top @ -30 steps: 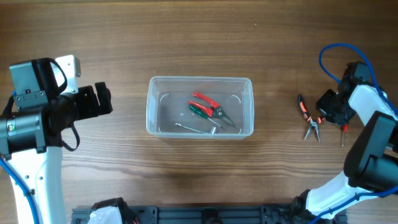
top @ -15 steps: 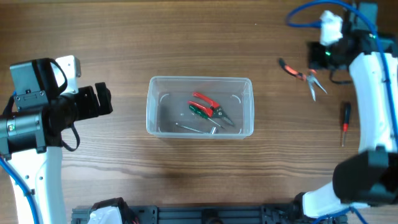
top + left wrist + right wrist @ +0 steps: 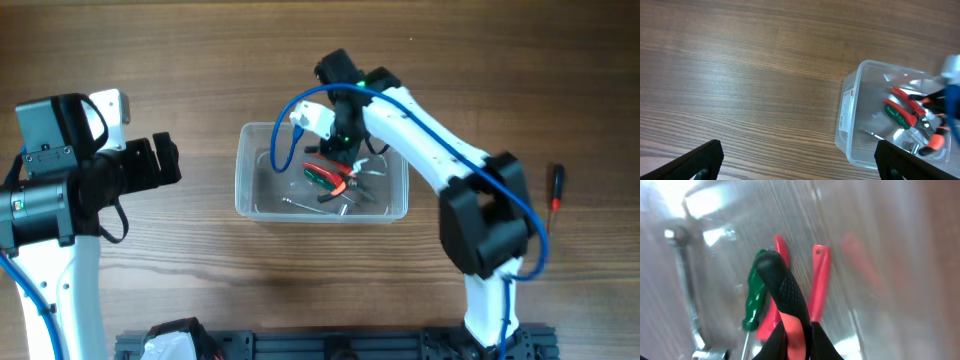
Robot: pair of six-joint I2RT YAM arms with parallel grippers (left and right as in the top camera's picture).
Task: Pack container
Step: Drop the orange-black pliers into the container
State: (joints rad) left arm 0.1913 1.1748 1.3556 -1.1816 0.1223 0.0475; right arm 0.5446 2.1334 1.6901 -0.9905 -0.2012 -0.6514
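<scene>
The clear container [image 3: 262,205] stands mid-table and also shows in the left wrist view [image 3: 852,115]. Inside it lie red-handled pliers [image 3: 318,164], a green-handled screwdriver [image 3: 322,177] and a metal wrench [image 3: 300,205]. My right gripper [image 3: 345,165] is down in the container, shut on black-and-orange pliers [image 3: 782,292], whose handle points at the red pliers [image 3: 819,285] and green screwdriver [image 3: 754,300]. My left gripper [image 3: 165,160] is open and empty, left of the container, over bare wood [image 3: 797,160].
A black-and-red screwdriver [image 3: 556,188] lies on the table at the far right. The right arm arches over the container's right half. The arm bases stand along the front edge.
My right arm has swung from the table's far right to over the container, carrying the black-and-orange pliers down into it. The left arm has not moved.
</scene>
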